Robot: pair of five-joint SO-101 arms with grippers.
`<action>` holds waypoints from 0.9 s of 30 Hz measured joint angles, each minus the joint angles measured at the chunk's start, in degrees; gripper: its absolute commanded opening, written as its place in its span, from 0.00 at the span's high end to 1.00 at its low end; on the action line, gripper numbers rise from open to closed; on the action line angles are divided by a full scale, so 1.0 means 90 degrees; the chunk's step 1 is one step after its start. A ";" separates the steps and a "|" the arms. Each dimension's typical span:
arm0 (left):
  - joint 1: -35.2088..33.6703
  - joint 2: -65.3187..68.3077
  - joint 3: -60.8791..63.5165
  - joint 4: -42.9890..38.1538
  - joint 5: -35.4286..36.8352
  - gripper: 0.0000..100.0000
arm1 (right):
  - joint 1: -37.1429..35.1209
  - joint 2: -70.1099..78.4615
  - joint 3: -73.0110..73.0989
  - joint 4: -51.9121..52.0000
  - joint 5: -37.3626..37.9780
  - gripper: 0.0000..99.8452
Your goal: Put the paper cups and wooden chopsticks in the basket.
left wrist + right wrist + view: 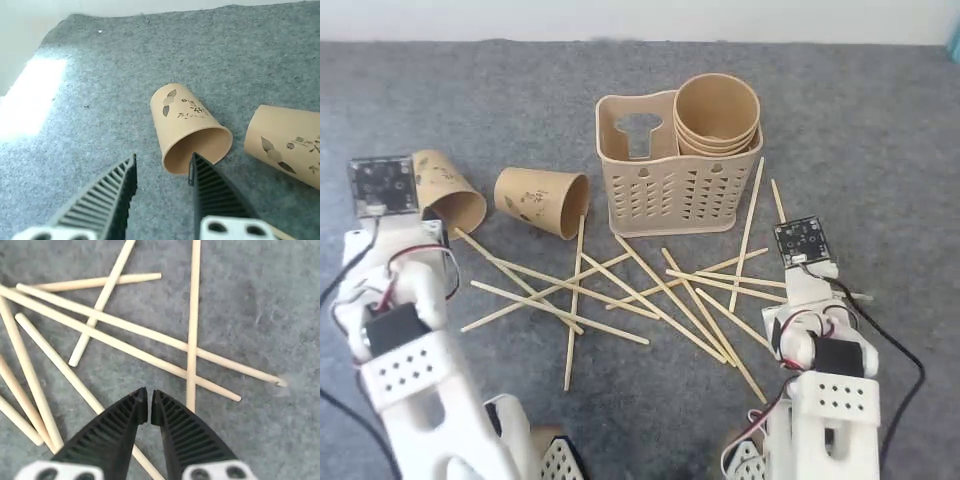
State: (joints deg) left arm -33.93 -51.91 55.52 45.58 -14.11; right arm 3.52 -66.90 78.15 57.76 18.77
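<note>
Left claw point(163, 159): released, at the mouth of a tan paper cup point(187, 125) lying sideways on the grey bench point(880, 120).
Right claw point(149, 395): clenched, empty, above scattered wooden chopsticks point(125, 326).
Beige plastic basket point(665, 190): holds stacked cups point(717, 105).

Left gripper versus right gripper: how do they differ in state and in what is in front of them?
The left gripper is open; the right gripper is shut, tips nearly touching. The left gripper faces the mouth of a paper cup lying on its side; the right gripper hangs over crossed chopsticks. Both are black, ribbed and hold nothing.
</note>
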 measured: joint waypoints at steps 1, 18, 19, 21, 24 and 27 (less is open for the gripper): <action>0.0000 0.0254 -0.0156 0.0068 -0.0010 0.81 | -0.0010 0.0000 0.0000 0.0000 -0.0068 0.97; 0.0000 0.5636 -0.3653 0.0244 -0.0527 0.81 | -0.0068 0.0000 0.0039 0.0000 -0.0195 0.97; 0.0000 0.5822 -0.3702 0.0176 -0.0615 0.81 | -0.0068 0.0000 0.0039 0.0000 -0.0195 0.97; -0.0020 0.6154 -0.3712 0.0039 -0.0772 0.81 | -0.0068 0.0000 0.0039 0.0000 -0.0195 0.97; -0.0020 0.6476 -0.3722 -0.0274 -0.0869 0.81 | -0.0068 0.0000 0.0039 0.0000 -0.0195 0.97; -0.0020 0.6623 -0.3722 -0.0459 -0.0889 0.89 | -0.0068 0.0000 0.0039 0.0000 -0.0195 0.97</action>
State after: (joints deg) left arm -34.11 7.69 22.02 41.45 -22.11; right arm 2.90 -66.90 78.51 57.76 17.01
